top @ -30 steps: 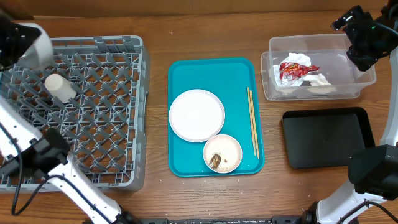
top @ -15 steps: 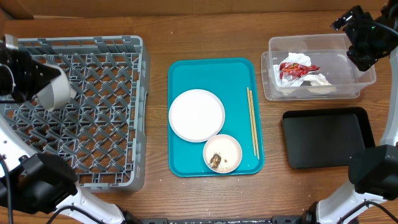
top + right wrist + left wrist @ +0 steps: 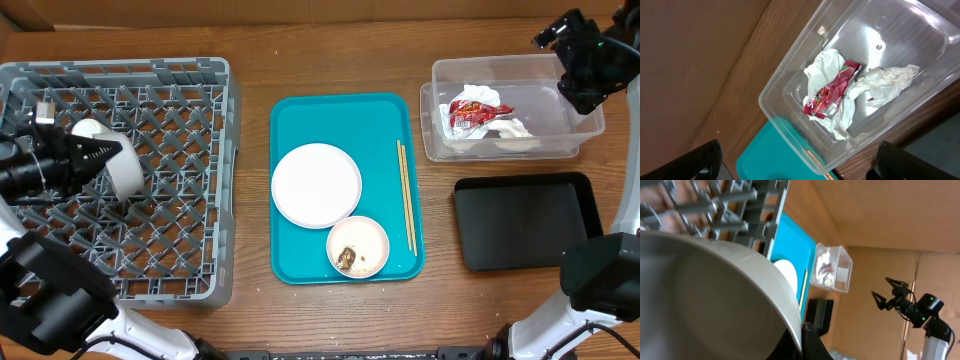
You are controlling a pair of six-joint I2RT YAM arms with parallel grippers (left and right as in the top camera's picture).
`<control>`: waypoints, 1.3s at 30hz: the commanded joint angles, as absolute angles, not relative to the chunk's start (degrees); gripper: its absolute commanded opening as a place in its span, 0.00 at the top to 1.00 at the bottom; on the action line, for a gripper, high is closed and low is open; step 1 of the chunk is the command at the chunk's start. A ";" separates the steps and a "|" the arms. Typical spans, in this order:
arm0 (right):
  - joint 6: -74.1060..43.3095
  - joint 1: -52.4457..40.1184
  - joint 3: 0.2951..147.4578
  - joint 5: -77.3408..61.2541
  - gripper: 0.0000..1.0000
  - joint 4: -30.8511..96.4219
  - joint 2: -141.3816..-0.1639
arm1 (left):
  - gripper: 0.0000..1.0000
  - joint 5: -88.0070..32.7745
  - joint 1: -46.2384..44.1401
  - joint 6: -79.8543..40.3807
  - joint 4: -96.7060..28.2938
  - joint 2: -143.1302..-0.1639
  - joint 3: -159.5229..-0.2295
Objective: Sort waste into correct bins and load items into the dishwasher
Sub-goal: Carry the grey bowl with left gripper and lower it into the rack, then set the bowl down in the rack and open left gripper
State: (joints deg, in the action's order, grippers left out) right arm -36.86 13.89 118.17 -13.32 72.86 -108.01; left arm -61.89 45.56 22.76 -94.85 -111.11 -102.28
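My left gripper [image 3: 112, 152] is shut on the rim of a small white bowl [image 3: 128, 173] and holds it on edge over the left part of the grey dish rack [image 3: 190, 215]. In the left wrist view the bowl [image 3: 715, 295] fills the lower left of the frame, its rim pinched by my left gripper [image 3: 802, 331]. A small white cup [image 3: 88, 128] lies in the rack beside it. On the teal tray [image 3: 300, 115] are a white plate [image 3: 316, 185], a second bowl [image 3: 358, 246] with brown scraps, and chopsticks [image 3: 405, 210]. My right gripper [image 3: 560, 30] is open above the clear tub [image 3: 590, 115], which holds the red wrapper [image 3: 832, 90] and crumpled paper [image 3: 885, 82].
The black tray [image 3: 525, 222] lies in front of the clear tub at the right. The rack has low walls and upright pegs. Bare wooden table shows between the rack, the teal tray and the bins.
My left gripper has carried the white bowl from the rack's far left corner down and rightward over the rack, next to the cup. The right arm has not moved.
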 commanded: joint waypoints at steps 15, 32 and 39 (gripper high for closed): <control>-36.93 14.24 119.33 -13.58 0.00 72.53 -107.59 | 0.96 -77.62 54.70 28.73 -78.61 -113.16 -89.58; -36.93 14.24 119.33 -13.58 0.00 72.53 -107.59 | 0.96 -77.80 56.64 31.77 -71.22 -115.02 -89.06; -36.93 14.24 119.33 -13.58 0.00 72.53 -107.59 | 0.96 -81.06 56.60 31.73 -68.97 -117.12 -88.97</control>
State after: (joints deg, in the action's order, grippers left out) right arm -36.88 13.89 118.17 -13.34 72.86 -108.01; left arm -77.89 56.36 30.26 -69.14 -114.87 -89.19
